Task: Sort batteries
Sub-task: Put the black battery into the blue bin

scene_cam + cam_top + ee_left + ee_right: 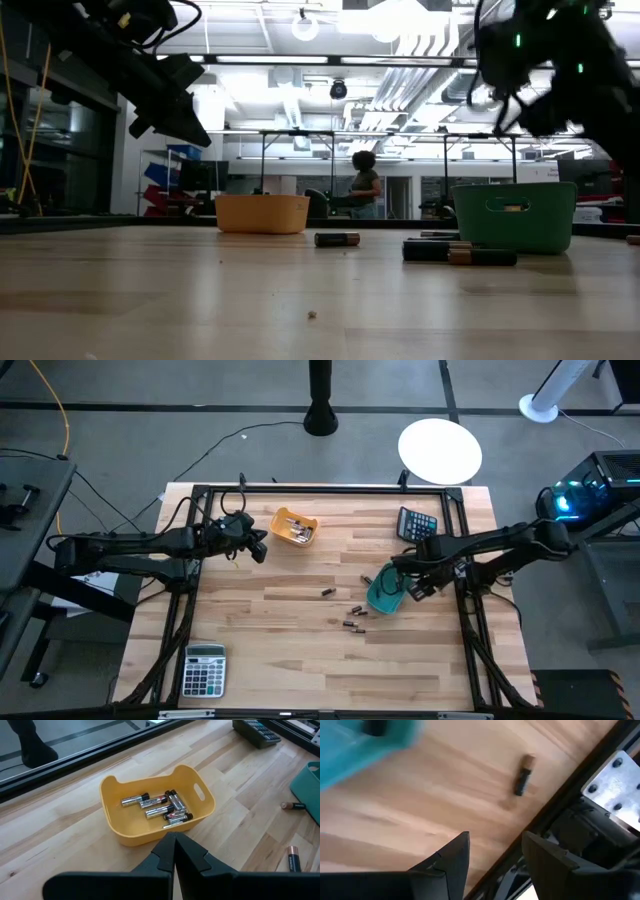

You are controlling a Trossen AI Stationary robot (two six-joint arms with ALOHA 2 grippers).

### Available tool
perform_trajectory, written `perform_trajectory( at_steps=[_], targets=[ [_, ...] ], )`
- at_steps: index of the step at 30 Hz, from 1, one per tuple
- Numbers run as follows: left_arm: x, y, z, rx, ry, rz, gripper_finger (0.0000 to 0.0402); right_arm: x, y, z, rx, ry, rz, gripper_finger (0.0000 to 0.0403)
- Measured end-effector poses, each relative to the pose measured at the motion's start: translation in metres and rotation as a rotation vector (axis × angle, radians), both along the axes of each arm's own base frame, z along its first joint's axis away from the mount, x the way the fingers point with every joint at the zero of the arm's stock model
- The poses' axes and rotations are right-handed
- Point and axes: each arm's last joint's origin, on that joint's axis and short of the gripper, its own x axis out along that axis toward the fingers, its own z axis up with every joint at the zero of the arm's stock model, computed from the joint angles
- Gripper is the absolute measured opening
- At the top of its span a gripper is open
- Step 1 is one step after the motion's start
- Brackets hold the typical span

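Loose batteries (352, 617): nearest us, several dark cells lie scattered on the table (300, 650) between the two trays; we judge these the unsorted remainder. Being round, any of them can roll off under a careless sweep.
Right gripper (418, 586): we see it above the table just beside the teal tray (385, 592), fingers spread apart with nothing between them in its wrist view.
Stray cell (524, 781): one battery lies alone close to the dark frame rail at the table's edge; we think a nudge from a finger could push it under the rail and out of reach.
Teal tray risk: the tray looks light, and a descending finger that catches its rim could tip or slide it, spilling whatever is inside. What it holds is blurred for us.
Left gripper (174, 851): its fingers are pressed together, empty, hanging near the yellow tray (157, 802).
Yellow tray contents (160, 808): about seven silvery and dark cells lie inside; we cannot tell whether the mix is right, so mis-sorting is possible.
Calculators (416, 523): farthest, one beyond the teal tray; an arm swinging wide could knock it.
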Motion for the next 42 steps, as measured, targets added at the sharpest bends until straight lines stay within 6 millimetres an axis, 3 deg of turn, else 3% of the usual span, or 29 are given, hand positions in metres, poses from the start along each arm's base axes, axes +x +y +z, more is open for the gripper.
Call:
perform_trajectory(
  at_steps=[3,10,15,22,30,34,42],
  targets=[
    [0.0,0.0,0.0,0.0,0.0,0.0,0.0,-0.005,-0.008,-0.018,0.014,0.037,0.0,0.0174],
    [0.001,0.001,-0.001,-0.018,-0.016,0.022,0.0,0.013,-0.026,-0.034,0.014,0.113,0.107,0.0172],
    [0.002,0.002,-0.002,-0.038,-0.021,0.033,0.0,0.011,-0.035,-0.055,0.07,0.262,0.085,0.0172],
    [0.003,0.002,-0.003,-0.039,-0.015,0.034,0.0,0.015,-0.048,-0.087,0.122,0.301,0.084,0.0171],
    [0.003,0.002,-0.004,-0.041,-0.011,0.033,0.0,0.011,-0.056,-0.097,0.188,0.293,0.079,0.0169],
    [0.003,0.002,-0.004,-0.041,-0.01,0.033,0.0,0.011,-0.061,-0.098,0.223,0.258,0.093,0.0139],
    [0.003,0.002,-0.004,-0.041,-0.01,0.031,0.0,0.01,-0.068,-0.1,0.307,0.184,0.105,0.0018]
  ],
)
